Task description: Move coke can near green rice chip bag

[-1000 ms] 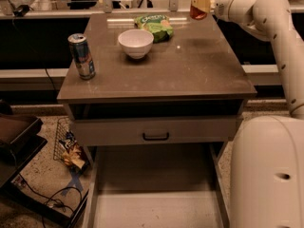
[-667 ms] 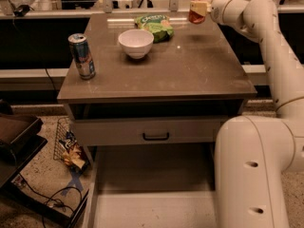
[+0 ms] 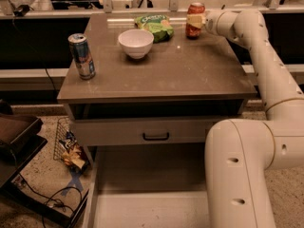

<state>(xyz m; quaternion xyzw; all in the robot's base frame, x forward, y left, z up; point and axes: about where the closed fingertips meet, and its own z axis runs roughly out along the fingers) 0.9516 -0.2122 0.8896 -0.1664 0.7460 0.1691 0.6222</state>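
Tabletop (image 3: 190, 70) far edge — coke can (image 3: 194, 31) lowered just beside the green rice chip bag (image 3: 153, 25); gripper (image 3: 195, 20) still clenched on it; release likely remains.

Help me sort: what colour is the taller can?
Blue and silver can, camera view; the gripper holds the coke can.

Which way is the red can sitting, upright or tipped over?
Upright. The coke can, silver top uppermost, is gripped by the claw at the back of the table, beside the green bag.

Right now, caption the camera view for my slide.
Gripper holds the coke can at the back of the table, beside the green chip bag.
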